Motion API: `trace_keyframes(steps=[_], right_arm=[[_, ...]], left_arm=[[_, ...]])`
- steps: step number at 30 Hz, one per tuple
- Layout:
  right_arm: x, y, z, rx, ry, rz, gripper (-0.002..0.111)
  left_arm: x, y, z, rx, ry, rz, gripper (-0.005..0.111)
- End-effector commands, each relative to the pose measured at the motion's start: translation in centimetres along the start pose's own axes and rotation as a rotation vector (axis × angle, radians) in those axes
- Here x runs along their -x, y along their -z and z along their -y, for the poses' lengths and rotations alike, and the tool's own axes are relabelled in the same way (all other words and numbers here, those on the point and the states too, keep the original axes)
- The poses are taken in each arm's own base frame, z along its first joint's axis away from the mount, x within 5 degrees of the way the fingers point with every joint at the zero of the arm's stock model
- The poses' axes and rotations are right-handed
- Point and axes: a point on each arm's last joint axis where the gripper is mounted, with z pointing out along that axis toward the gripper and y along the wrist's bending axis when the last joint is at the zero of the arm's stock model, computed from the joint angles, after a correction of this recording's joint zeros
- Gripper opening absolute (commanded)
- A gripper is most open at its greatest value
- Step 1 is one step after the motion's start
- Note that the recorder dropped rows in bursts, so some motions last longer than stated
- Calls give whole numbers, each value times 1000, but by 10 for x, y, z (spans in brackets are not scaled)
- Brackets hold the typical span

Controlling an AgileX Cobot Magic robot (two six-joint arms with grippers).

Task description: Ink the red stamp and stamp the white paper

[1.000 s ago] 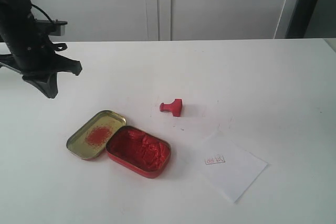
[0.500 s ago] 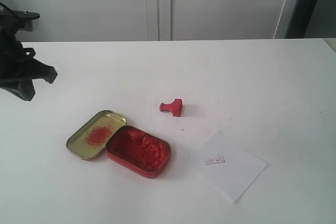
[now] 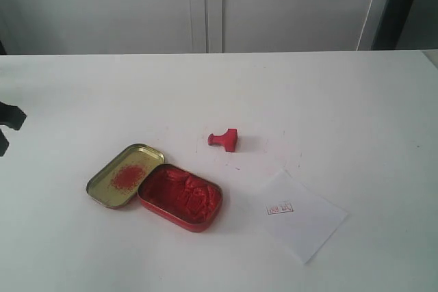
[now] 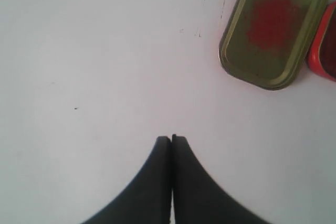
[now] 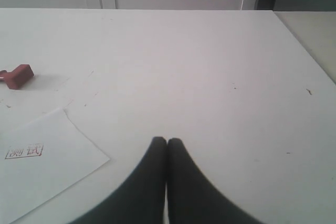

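Our left end effector (image 4: 171, 139) and right end effector (image 5: 167, 141) sit closed, empty. The red stamp (image 3: 224, 139) lies toppled on the table (image 3: 342, 100), apart from ink tin (image 3: 181, 197) and white paper (image 3: 301, 215); we'd grip its handle squarely.

The red stamp (image 3: 224, 140) lies alone on the worktop (image 3: 328, 94), with open surface on every side. The nearest obstacles sit toward the camera: the ink tin (image 3: 181, 196) touching its gold lid (image 3: 125, 175) leftward and the white paper (image 3: 301, 215) rightward, with a bare lane between them.
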Motion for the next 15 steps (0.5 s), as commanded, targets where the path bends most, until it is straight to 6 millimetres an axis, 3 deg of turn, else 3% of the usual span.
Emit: trace_keyframes(steps=[1, 15], right_arm=[[0, 0, 0, 0, 5, 13, 0], [0, 0, 0, 0, 5, 13, 0]], left_arm=[[-17, 10, 4, -7, 6, 54, 0], [-81, 26, 14, 22, -3, 188, 0]])
